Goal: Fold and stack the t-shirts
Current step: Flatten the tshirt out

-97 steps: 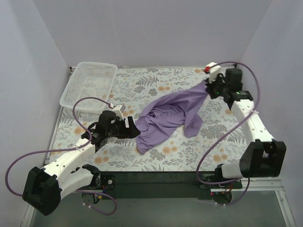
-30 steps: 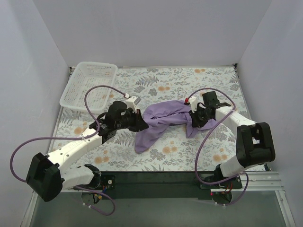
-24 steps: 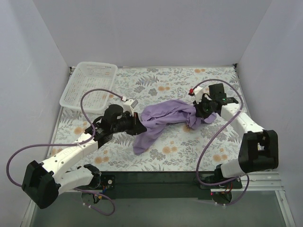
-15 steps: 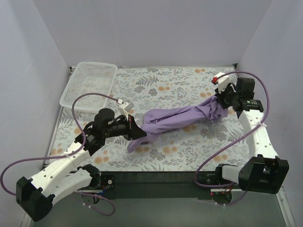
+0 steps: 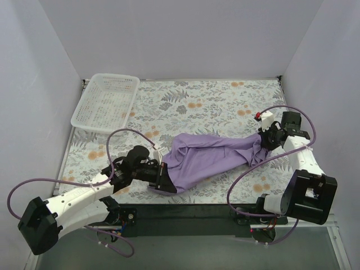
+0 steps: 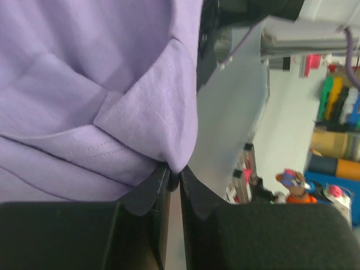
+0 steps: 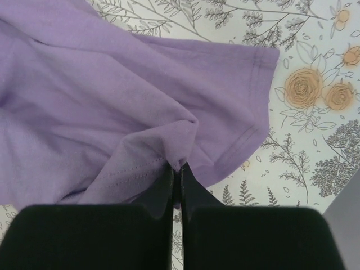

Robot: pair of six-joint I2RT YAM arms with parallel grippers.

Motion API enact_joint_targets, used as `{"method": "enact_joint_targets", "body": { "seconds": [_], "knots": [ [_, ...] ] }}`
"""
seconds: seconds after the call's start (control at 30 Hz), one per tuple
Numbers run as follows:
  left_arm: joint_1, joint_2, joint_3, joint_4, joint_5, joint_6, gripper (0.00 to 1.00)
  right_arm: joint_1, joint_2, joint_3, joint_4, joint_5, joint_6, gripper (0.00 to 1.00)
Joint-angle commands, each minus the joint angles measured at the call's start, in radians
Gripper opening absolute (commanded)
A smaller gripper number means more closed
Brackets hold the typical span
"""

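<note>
Grippers first: left gripper (image 5: pixel 160 178) is clamped on a pinch of the lavender t-shirt (image 5: pixel 208 156), jaws nearly touching with only fabric between them. The right gripper (image 5: pixel 264 139) has the same tight pinch on the opposite end.

Half a second ago the shirt was a twisted rope strung between them. Now both have pulled back toward the near edge, and it has opened into a wide band that looks to be resting on the tabletop (image 5: pixel 197 101) between the two. It's still creased and bunched next to the right gripper, so I'd call this the spreading stage, no fold made yet.

White mesh basket (image 5: pixel 76 115) sits well beyond the left gripper, off at the far corner, with nothing in it.
</note>
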Motion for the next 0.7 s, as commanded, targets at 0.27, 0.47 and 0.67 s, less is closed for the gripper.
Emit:
{"method": "enact_joint_targets", "body": {
  "seconds": [0.27, 0.47, 0.67],
  "knots": [
    [-0.154, -0.017, 0.176, -0.212, -0.414, 0.015, 0.66, -0.025, -0.042, -0.047, 0.018, -0.018, -0.052, 0.4],
    [-0.108, 0.031, 0.262, -0.219, -0.756, 0.096, 0.88, -0.025, -0.076, -0.064, -0.014, -0.193, -0.059, 0.59],
    [-0.057, 0.365, 0.371, -0.145, -0.749, 0.311, 0.79, -0.025, -0.08, -0.071, -0.041, -0.354, -0.043, 0.6]
  ]
}}
